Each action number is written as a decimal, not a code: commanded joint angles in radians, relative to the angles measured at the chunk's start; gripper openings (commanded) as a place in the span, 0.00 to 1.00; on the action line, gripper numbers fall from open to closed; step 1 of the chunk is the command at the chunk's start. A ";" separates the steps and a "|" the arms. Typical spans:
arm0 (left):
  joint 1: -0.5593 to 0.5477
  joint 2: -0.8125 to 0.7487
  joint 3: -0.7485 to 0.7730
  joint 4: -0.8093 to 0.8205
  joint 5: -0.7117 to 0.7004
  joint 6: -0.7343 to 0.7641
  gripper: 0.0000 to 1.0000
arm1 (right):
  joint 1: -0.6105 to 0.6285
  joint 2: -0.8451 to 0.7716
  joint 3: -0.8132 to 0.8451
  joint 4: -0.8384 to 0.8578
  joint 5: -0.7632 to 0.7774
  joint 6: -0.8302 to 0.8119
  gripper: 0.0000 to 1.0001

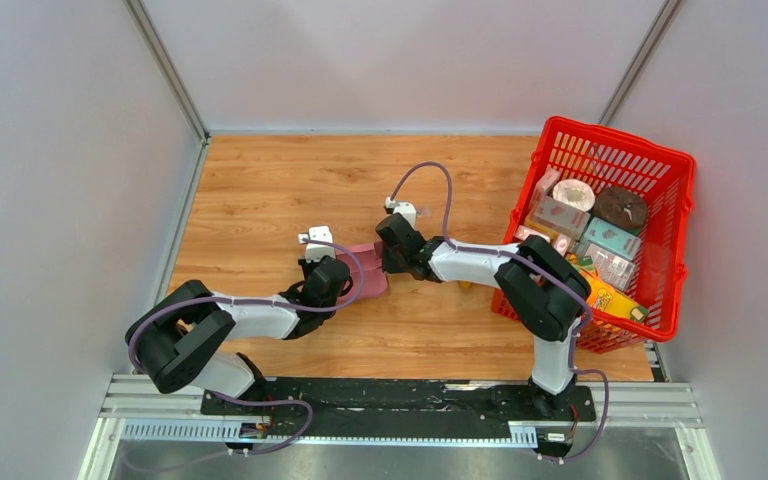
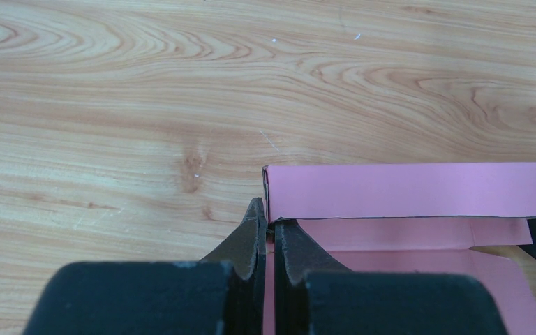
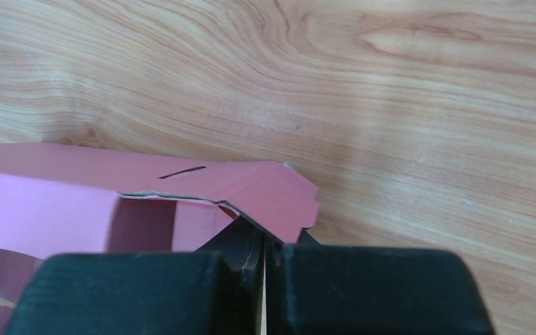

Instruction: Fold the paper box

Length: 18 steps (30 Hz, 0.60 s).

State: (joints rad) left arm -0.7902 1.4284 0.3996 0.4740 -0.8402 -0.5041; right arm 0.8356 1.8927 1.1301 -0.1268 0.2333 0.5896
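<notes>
A red plastic mesh basket [image 1: 600,155] packed with printed cartons [image 1: 610,240] stands at the right edge of the wooden counter [image 1: 280,190]. The right arm's elbow lies just beside its near-left wall. A small yellow thing lies on the wood between the basket and the work.

The plain pink thin-cardboard paper box [image 1: 365,265] sits on the counter to the left of the basket, well apart from it and between the two arms. We see it half formed: one long wall stands upright, and flat panels with flaps lie below it.

The left tool [image 2: 266,230] is clenched on the end of the box away from the basket. Its fingers are almost together, with a sliver of pink card pinched between them at the corner of the upright wall. The right tool [image 3: 264,241] is shut at the end nearer the basket, with its fingertips behind a bent corner flap with a ragged rounded edge.

From above, both wrists cover most of the box. In the left wrist view a dark shape crosses the card at the right edge, cut off, and we cannot make out what it is.
</notes>
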 commanded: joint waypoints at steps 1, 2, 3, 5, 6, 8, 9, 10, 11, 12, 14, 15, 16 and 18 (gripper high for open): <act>0.000 0.013 -0.016 -0.063 0.027 -0.019 0.00 | 0.025 -0.026 -0.007 0.108 -0.005 -0.011 0.00; 0.002 0.017 -0.016 -0.052 0.027 -0.017 0.00 | 0.026 -0.035 -0.010 0.115 -0.003 -0.013 0.00; 0.002 0.018 -0.015 -0.054 0.032 -0.017 0.00 | 0.030 -0.037 -0.010 0.118 -0.005 -0.014 0.00; 0.002 0.018 -0.012 -0.061 0.033 -0.016 0.00 | 0.028 -0.020 0.002 0.116 -0.023 -0.010 0.00; 0.002 0.017 -0.013 -0.064 0.032 -0.016 0.00 | 0.026 -0.014 0.003 0.118 -0.031 -0.007 0.00; 0.002 0.014 -0.011 -0.063 0.032 -0.014 0.00 | 0.030 0.006 0.005 0.148 -0.058 0.013 0.00; 0.002 0.014 -0.013 -0.063 0.032 -0.014 0.00 | 0.030 0.025 0.007 0.159 -0.080 0.019 0.00; 0.002 0.012 -0.012 -0.064 0.032 -0.013 0.00 | 0.031 0.031 0.005 0.167 -0.091 0.025 0.00; 0.002 0.012 -0.013 -0.067 0.030 -0.017 0.00 | 0.034 0.035 -0.004 0.174 -0.092 0.035 0.00; 0.002 0.013 -0.016 -0.066 0.030 -0.020 0.00 | 0.033 0.036 -0.010 0.191 -0.094 0.039 0.00; 0.002 0.023 -0.016 -0.054 0.033 -0.022 0.00 | 0.036 0.045 -0.013 0.193 -0.092 0.045 0.00; 0.002 0.026 -0.012 -0.052 0.036 -0.021 0.00 | 0.034 0.054 -0.004 0.167 -0.085 0.053 0.00; 0.002 0.029 -0.010 -0.055 0.038 -0.019 0.00 | 0.034 0.071 -0.006 0.162 -0.083 0.055 0.00; 0.002 0.024 -0.008 -0.069 0.036 -0.020 0.00 | 0.034 0.077 -0.026 0.167 -0.080 0.062 0.00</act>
State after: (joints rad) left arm -0.7902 1.4300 0.3996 0.4744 -0.8402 -0.5091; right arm 0.8616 1.9301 1.1252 -0.0025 0.1627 0.6231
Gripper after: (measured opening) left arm 0.029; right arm 0.005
